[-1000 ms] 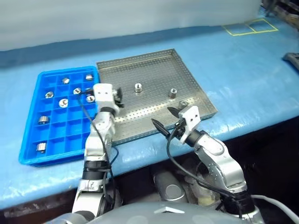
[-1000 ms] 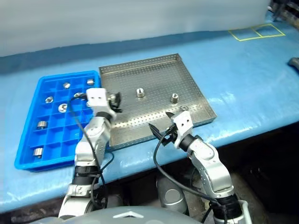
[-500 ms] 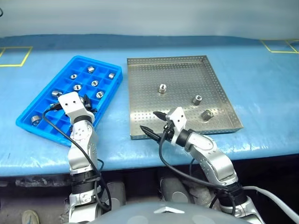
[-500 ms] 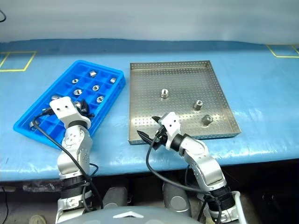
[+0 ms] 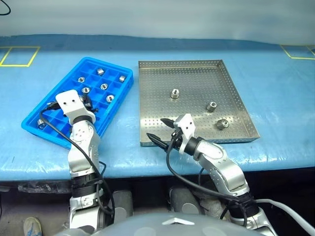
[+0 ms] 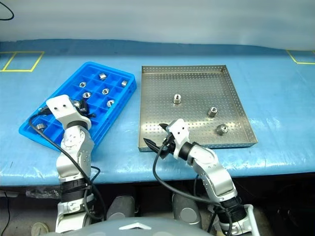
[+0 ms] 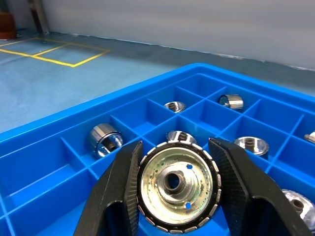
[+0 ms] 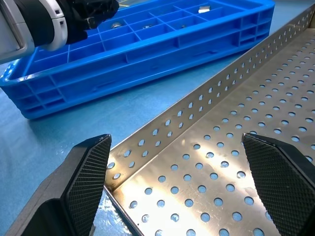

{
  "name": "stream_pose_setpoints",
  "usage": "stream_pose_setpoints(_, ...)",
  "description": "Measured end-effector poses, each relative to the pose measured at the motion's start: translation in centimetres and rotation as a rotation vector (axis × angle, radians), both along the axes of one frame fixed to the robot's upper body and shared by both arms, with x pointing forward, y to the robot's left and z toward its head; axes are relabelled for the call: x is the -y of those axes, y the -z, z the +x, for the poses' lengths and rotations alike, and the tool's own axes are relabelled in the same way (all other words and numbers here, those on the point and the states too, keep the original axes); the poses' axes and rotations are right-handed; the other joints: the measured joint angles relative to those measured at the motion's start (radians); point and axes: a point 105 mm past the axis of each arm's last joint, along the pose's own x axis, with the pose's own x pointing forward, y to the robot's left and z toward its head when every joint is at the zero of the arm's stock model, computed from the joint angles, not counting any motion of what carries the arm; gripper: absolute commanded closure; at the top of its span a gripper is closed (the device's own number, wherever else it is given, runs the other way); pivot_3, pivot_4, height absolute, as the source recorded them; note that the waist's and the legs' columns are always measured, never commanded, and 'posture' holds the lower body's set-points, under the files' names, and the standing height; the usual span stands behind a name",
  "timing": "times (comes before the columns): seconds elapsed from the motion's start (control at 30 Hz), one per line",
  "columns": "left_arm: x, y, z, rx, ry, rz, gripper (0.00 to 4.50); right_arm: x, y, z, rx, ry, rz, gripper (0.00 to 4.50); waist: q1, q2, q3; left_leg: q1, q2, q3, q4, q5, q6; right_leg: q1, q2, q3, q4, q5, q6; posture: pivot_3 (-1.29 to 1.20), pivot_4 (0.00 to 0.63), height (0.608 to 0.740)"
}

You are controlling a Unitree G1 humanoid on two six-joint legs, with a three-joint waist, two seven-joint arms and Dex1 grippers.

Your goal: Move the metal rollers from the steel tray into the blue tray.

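Left wrist view puts you right behind the left claw (image 7: pixel 174 184), whose two black fingers are clamped on one metal roller (image 7: pixel 176 183), its round face and central hole turned toward the lens, so its axis runs back along the claw, roughly level. Below and beyond it lie the square pockets of the blue tray (image 5: pixel 40 127); several hold a roller each, and the pockets just under the fingers look bare. Your coming move, by this picture, is a short drop straight down into one of those bare pockets, with the dividing walls the likely snag.

From the head cameras, your left claw hangs over the near half of the blue tray, while the right claw (image 5: pixel 163 131) stands wide apart and holds nothing, poised over the near left corner of the steel tray (image 5: pixel 197 65). Three rollers (image 5: pixel 174 93) are left on the perforated floor, all toward the middle and right side, well apart from one another and beyond the right claw; that arm is clearly the nearer one for them.

Both trays sit side by side, close but not touching, on a blue tablecloth (image 5: pixel 275 88) marked with yellow tape squares (image 5: pixel 18 55) near its far corners.
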Motion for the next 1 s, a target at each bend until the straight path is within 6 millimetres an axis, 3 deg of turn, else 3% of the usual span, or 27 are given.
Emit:
stream_pose_setpoints(0.33, -2.2, 0.6, 0.7, -0.062, -0.049, 0.018, 2.64, 0.1, 0.1, 0.0, 0.0, 0.001, -0.008, 0.0, 0.0, 0.0, 0.0, 0.0, 0.0, 0.0, 0.0, 0.0, 0.0, 0.0, 0.0, 0.0, 0.0, 0.0, 0.001, 0.0, 0.15, 0.74)
stream_pose_setpoints(0.73, -3.9, 1.3, 0.0, -0.065, -0.166, -0.067, 2.64, 0.3, 0.3, 0.0, -0.004, 0.012, -0.018, 0.0, -0.001, -0.001, 0.0, 0.0, 0.0, 0.0, 0.0, 0.0, 0.0, 0.0, 0.0, -0.001, 0.0, 0.001, 0.001, -0.01, 0.15, 0.74)
stream_pose_setpoints(0.97, -2.9, 2.1, 0.4, -0.115, -0.115, -0.077, 0.35, 0.4, 0.3, 0.0, -0.003, 0.018, -0.021, 0.0, -0.002, -0.001, 0.0, 0.0, 0.0, 0.0, 0.0, 0.0, 0.0, 0.001, 0.0, -0.001, 0.0, 0.001, 0.001, -0.01, 0.15, 0.74)
stream_pose_setpoints(1.0, -2.6, 2.1, 0.4, -0.116, -0.105, -0.081, 0.35, 0.4, 0.3, 0.0, -0.003, 0.018, -0.022, 0.0, -0.002, -0.001, 0.0, 0.0, 0.0, 0.0, 0.0, 0.0, 0.0, 0.001, 0.0, -0.001, 0.0, 0.001, 0.001, -0.01, 0.15, 0.74)
